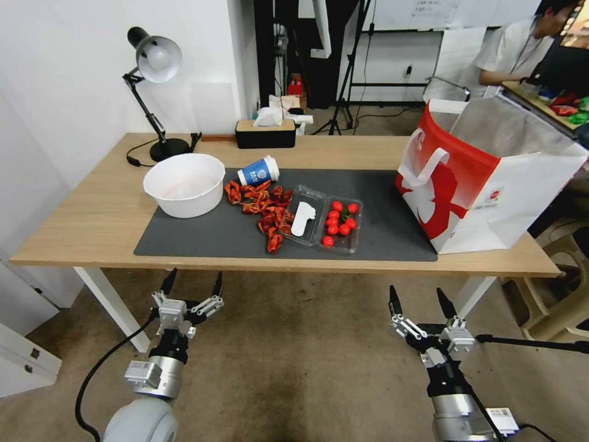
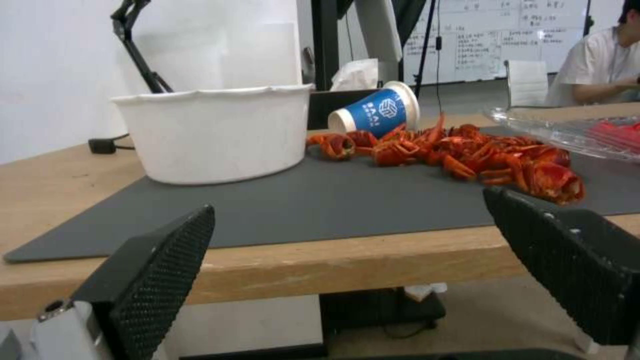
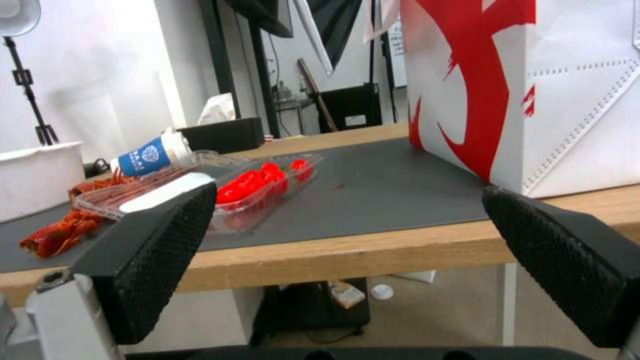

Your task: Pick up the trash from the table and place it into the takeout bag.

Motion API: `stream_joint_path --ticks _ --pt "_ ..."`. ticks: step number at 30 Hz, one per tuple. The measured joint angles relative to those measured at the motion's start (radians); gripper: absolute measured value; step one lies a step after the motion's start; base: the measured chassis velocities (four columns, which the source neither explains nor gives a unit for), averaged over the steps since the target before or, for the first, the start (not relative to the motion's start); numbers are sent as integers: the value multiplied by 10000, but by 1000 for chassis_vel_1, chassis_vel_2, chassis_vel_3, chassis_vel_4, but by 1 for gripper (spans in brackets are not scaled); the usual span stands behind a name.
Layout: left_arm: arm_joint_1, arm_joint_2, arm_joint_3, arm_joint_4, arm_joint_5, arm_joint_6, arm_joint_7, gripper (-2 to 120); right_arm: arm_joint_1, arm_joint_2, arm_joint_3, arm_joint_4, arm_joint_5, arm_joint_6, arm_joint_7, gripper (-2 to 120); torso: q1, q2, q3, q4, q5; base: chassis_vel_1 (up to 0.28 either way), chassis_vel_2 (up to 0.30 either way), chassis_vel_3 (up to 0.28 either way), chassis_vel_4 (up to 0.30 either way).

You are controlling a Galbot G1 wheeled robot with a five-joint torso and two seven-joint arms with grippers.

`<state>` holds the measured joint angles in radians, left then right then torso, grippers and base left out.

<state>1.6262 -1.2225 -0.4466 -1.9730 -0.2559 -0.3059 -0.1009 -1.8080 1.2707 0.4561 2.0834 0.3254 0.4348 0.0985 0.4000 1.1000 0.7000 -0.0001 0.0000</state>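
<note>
Nothing is bagged yet: both the left gripper (image 1: 191, 283) and right gripper (image 1: 421, 301) are held open in front of the table's (image 1: 92, 215) front edge, the paper cup (image 1: 259, 171) and red shells (image 1: 264, 209) are lying mid-mat, and the takeout bag (image 1: 491, 184) is standing at the right end.

The head view looks forward and down from above onto the whole desk (image 1: 80, 227), from a little way back, with both arms low in front. The left wrist view sits just above desk-edge height, close in, looking level across the mat (image 2: 320, 205) between its 2 fingers (image 2: 160, 270) toward the bowl (image 2: 217, 132) and cup (image 2: 377, 110). The right wrist view looks likewise from farther right toward the bag (image 3: 533, 90); all 3 views share the cup and mat.
</note>
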Motion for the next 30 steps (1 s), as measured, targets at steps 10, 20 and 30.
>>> stream_joint_path --ticks 10,20,30 --pt "7 -15 -24 -126 40 257 162 100 -73 -24 -45 -38 -27 0 -53 100 1 0 0 0 0 0 0 0 0" --pt "162 16 -65 32 -22 96 192 100 -109 -69 20 28 -18 0 -48 100 1 0 0 2 -1 0 0 0 0" --pt "-27 -15 26 26 -38 192 198 100 -82 -56 12 33 -15 0 -47 100 1 0 0 1 0 0 0 0 0"
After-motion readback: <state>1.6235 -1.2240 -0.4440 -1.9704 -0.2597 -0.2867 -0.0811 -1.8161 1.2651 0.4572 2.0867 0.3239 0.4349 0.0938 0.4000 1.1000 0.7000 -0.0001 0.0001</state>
